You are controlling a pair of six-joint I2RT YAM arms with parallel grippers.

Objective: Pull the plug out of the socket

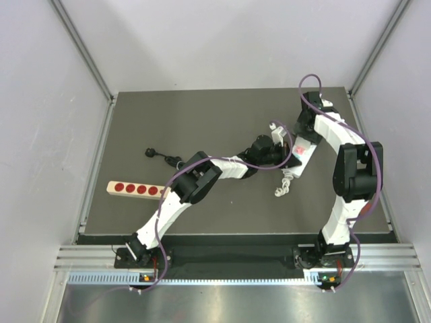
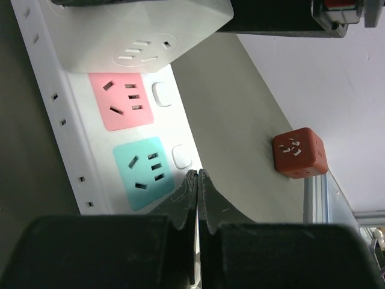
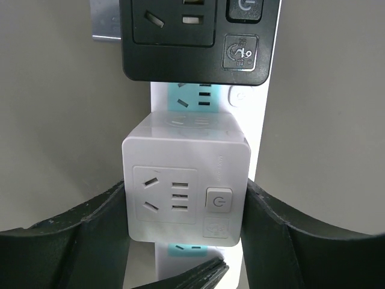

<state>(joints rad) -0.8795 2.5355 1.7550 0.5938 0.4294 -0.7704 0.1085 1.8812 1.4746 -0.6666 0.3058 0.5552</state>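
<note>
White cube plug (image 3: 186, 192), seated on the long white power strip (image 2: 78, 129) on the counter (image 2: 240, 120), gripped on both sides by your right gripper (image 3: 186, 226); left gripper (image 2: 198, 180), shut and empty, sits only at the strip's edge, so a crooked pull may lift or drag the strip.

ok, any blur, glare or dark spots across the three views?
Top external: even light, soft shadows, no glare. Left wrist: socket sharp; shut left gripper dark and soft near the lens. Right wrist: plug crisp, faint sheen on top; right gripper clamping it is nearly black, detail lost.
</note>
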